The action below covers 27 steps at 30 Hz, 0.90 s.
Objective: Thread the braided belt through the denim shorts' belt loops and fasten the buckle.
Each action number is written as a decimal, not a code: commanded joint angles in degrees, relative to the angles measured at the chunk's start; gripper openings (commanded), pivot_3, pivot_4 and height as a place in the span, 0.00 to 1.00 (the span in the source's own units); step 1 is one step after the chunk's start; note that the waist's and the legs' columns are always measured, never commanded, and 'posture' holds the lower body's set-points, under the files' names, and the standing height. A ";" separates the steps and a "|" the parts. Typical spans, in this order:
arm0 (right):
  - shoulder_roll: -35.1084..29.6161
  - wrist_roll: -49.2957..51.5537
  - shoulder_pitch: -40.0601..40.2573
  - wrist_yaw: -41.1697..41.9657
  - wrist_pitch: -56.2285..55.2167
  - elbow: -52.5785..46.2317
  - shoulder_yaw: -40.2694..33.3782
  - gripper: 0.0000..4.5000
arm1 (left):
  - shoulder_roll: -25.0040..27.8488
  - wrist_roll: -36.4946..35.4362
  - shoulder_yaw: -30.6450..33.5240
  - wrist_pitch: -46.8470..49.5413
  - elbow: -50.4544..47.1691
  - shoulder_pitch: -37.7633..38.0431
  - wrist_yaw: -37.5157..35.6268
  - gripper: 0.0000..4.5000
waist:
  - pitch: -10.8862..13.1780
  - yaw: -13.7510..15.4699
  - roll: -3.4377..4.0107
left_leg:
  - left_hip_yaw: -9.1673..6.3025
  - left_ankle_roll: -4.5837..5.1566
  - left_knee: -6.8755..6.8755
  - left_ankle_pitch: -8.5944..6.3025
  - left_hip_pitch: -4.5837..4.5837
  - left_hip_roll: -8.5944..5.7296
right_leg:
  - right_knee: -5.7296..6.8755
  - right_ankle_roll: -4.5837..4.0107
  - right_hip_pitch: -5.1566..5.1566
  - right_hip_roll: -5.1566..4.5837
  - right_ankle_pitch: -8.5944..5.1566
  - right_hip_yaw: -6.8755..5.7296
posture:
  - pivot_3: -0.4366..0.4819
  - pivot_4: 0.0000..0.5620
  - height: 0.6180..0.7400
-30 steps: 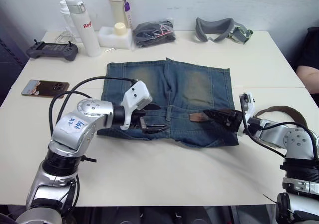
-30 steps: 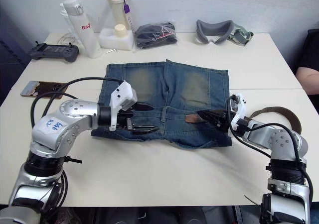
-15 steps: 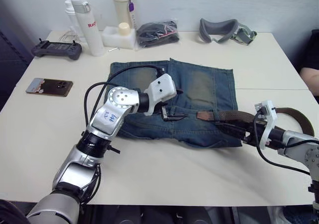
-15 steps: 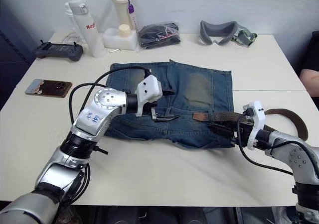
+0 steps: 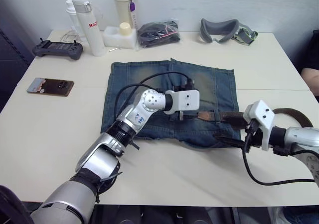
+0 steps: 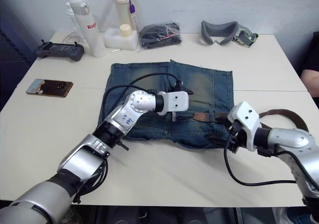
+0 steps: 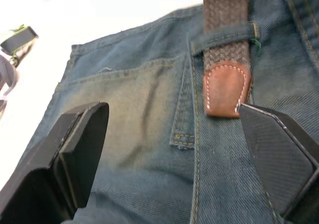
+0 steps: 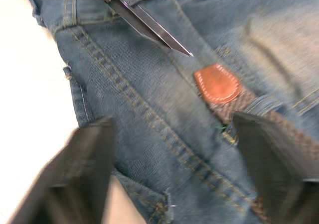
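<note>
Denim shorts (image 5: pixel 149 77) flat on the white table (image 5: pixel 164 159). Braided belt (image 7: pixel 223 27) (tan leather tip) under one belt loop (image 7: pixel 224 41) on the waistband. Left gripper (image 7: pixel 172 149) spread wide beside that tip. Right gripper (image 8: pixel 174 159) wide open too, over the shorts' edge.

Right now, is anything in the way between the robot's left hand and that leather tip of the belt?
Nothing visible is. The left hand is open over the denim shorts, and the braided belt has its tan leather tip just past a belt loop, right beside one finger.
</note>
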 commanded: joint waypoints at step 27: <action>3.19 -7.60 -0.71 -6.78 8.05 1.32 5.28 0.00 | -4.82 10.04 -2.37 0.14 5.28 -1.33 3.45 0.15 | 0.00 -0.05 0.00 | -0.05 0.06 0.09 -0.04 0.02 0.00 | 0.07 0.01 0.06 -0.04 0.01 -0.06 | 0.48 0.27 0.91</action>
